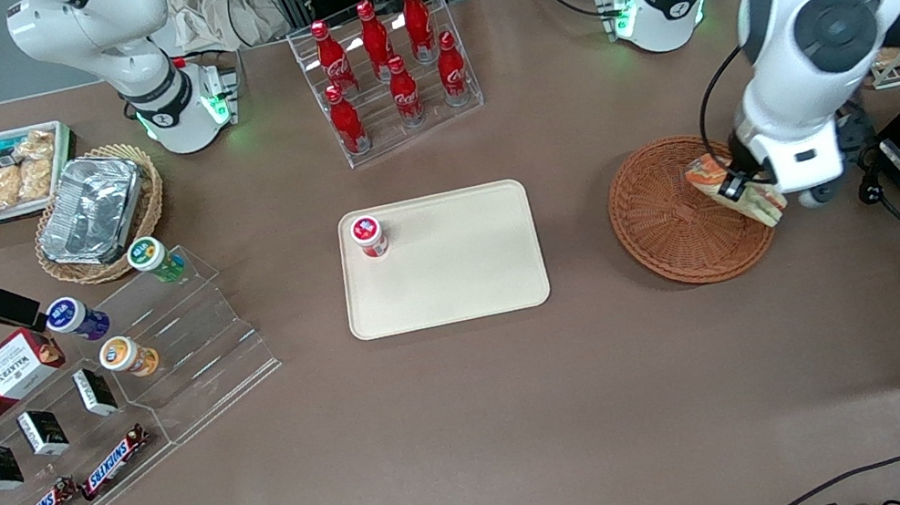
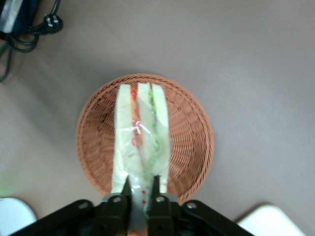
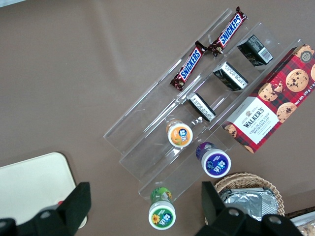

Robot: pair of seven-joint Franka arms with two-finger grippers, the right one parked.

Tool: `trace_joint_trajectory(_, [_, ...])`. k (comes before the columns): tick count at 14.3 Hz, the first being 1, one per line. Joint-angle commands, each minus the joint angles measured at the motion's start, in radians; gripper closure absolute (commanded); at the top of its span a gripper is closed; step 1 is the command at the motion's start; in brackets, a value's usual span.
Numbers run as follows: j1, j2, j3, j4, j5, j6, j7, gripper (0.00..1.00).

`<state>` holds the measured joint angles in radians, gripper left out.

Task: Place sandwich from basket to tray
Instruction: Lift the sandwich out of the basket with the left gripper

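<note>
Snickers bars (image 1: 76, 492) sit nearest the front cam, on the lowest step of a clear acrylic riser (image 1: 157, 378) toward the parked arm's end of the desk (image 1: 488, 468); nothing I need there.

Next back, mid-desk, is the tray (image 1: 456, 288), flat, cream-beige w/ rounded corners. It carries one small red-capped jar (image 1: 369, 236) at the corner farthest from the cam on the parked-arm side, so most of its surface is bare. I judge that's where the drop goes.

About level w/ the tray, toward the working arm's end, is the basket (image 1: 675, 213), reddish-brown wicker, round and shallow. My pincer (image 1: 741, 181) hangs over its rim on the working-arm side, clamped on the sandwich (image 1: 737, 191). In the wrist cam the fingertips (image 2: 126, 189) pinch the narrow end of the wedge (image 2: 140, 142), which hangs clear above the basket floor (image 2: 192, 142). Gripping by the end looks deliberate: keeps the layers on edge and the bulk free.

Sandwich itself: pale bread slices, orange-red strip and green strip between, wrapped in glossy clear film w/ a highlight mid-way. Looks soft, so I'd guess a hard squeeze would crush it.

Farthest back, a clear rack of red cola bottles (image 1: 390, 69).

Still to do, by my read: carry across and set down on the tray.
</note>
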<state>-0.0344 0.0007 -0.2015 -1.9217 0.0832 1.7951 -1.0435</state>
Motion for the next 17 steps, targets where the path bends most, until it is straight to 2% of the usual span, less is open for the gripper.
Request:
trace_joint_trajectory(1, [-0.002, 0.018, 0.033, 0.115, -0.04, -0.124, 0.138, 1.0])
trace_joint_trajectory(11, [-0.042, 0.015, 0.007, 0.118, -0.039, -0.158, 0.249, 1.0])
trace_joint_trajectory(15, [-0.064, 0.022, -0.047, 0.118, -0.046, -0.154, 0.273, 1.0])
trace_joint_trajectory(17, [-0.064, 0.053, -0.079, 0.119, -0.11, -0.145, 0.278, 1.0])
